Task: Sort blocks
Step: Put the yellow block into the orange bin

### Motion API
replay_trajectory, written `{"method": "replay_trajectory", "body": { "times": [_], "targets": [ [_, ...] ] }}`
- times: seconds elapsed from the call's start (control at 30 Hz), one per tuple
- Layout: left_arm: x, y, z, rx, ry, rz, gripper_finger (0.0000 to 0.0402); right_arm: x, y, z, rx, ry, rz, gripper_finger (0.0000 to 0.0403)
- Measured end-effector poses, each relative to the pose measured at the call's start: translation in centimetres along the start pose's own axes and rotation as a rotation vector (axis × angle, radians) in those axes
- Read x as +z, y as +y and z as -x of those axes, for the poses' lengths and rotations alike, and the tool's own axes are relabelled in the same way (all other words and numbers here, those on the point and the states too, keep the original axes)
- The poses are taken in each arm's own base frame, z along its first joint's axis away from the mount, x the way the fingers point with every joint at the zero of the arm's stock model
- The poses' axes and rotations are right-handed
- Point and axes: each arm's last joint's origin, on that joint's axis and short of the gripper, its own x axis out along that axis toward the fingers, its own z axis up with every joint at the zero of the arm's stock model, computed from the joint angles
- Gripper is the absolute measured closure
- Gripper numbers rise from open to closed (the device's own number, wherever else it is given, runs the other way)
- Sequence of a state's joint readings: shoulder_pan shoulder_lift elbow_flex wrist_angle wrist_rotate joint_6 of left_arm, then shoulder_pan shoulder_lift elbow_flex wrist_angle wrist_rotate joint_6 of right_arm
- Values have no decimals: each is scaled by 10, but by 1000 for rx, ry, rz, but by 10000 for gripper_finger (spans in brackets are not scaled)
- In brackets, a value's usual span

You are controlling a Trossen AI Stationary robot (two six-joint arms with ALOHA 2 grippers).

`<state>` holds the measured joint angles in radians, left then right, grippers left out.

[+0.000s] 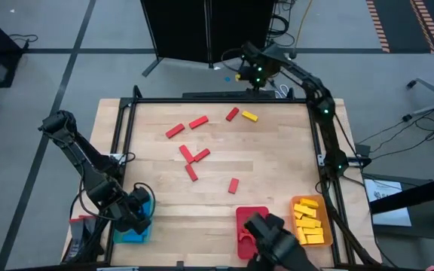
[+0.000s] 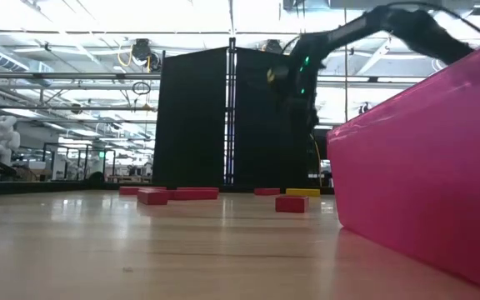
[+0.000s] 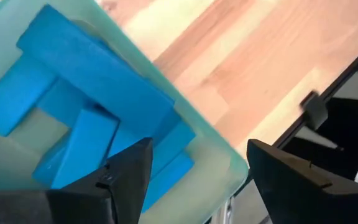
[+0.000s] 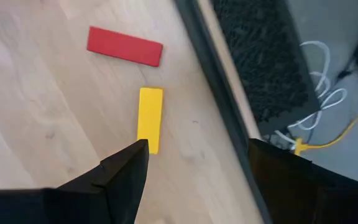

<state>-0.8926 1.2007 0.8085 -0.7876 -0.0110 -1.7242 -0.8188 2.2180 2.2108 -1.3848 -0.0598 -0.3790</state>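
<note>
Several red blocks (image 1: 191, 154) and one yellow block (image 1: 249, 117) lie flat on the wooden table. My left gripper (image 1: 138, 214) hangs open over the pale green tray (image 3: 225, 152) at the near left. Blue blocks (image 3: 98, 81) are piled in that tray, and nothing is between the fingers. My right gripper (image 1: 253, 79) is open above the table's far edge. It points down just beyond the yellow block (image 4: 150, 118), which has a red block (image 4: 124, 46) next to it. Its fingers are empty.
A red tray (image 1: 241, 218) and an orange tray (image 1: 328, 226) holding yellow blocks (image 1: 307, 218) stand at the near right. A dark device (image 1: 273, 241) sits at the near edge beside them. A black frame (image 1: 126, 128) rims the table. Bare wood lies at mid left.
</note>
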Motion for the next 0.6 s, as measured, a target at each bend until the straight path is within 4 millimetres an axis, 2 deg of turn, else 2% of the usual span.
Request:
{"method": "replay_trajectory", "body": {
  "times": [0.23,0.47,0.6],
  "targets": [
    [1,0,0,-7,-20,25,134,7,-2,-45,87,60,-13,135],
    [2,1,0,1,-53,24,134,-10,8,-78,144,168,3,135],
    [2,1,0,6,-56,24,134,-24,20,-96,160,200,35,135]
  ]
}}
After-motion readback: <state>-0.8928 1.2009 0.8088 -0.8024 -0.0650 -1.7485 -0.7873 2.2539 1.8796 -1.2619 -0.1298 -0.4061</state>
